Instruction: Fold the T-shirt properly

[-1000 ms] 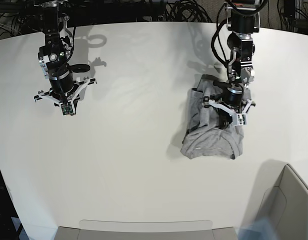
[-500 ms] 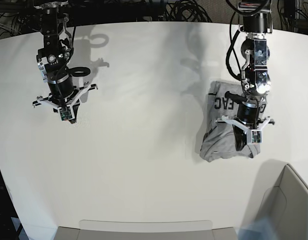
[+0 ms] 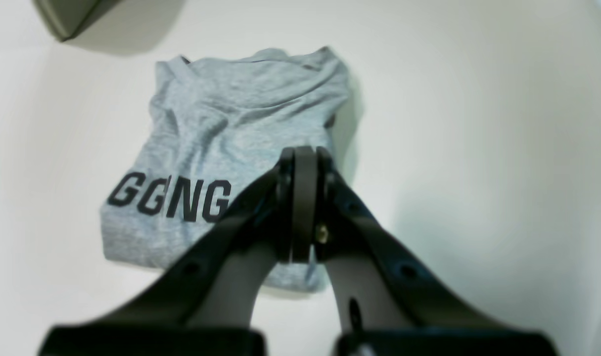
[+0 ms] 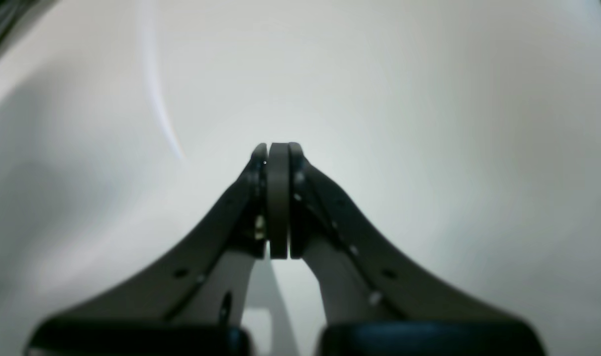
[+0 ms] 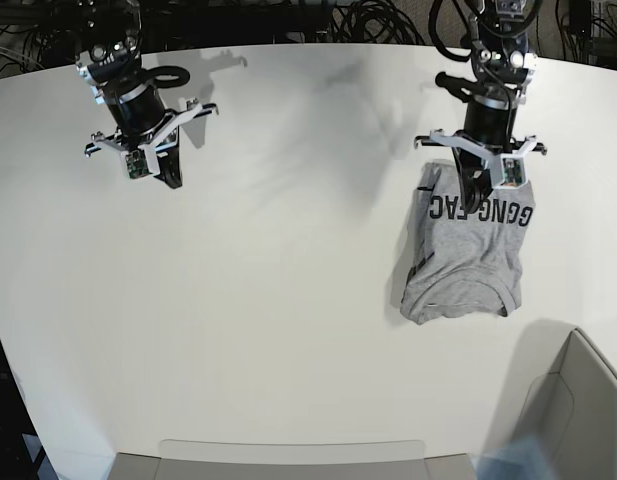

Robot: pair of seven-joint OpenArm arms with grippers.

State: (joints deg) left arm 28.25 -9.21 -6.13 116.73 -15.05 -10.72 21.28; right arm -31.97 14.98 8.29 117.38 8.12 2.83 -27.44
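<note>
**Both grippers closed, shirt folded on table**

Left gripper (image 3: 300, 207) pressed together, empty, above the T-shirt's (image 5: 468, 255) lettered end. Right gripper (image 4: 278, 198) together, empty, well apart. T-shirt lies folded near a grey bin (image 5: 578, 410); its contents not visible.

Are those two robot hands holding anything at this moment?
No. Both the left hand and right hand are shut on nothing; the folded heather-grey T-shirt with black lettering lies free on the white table.
</note>
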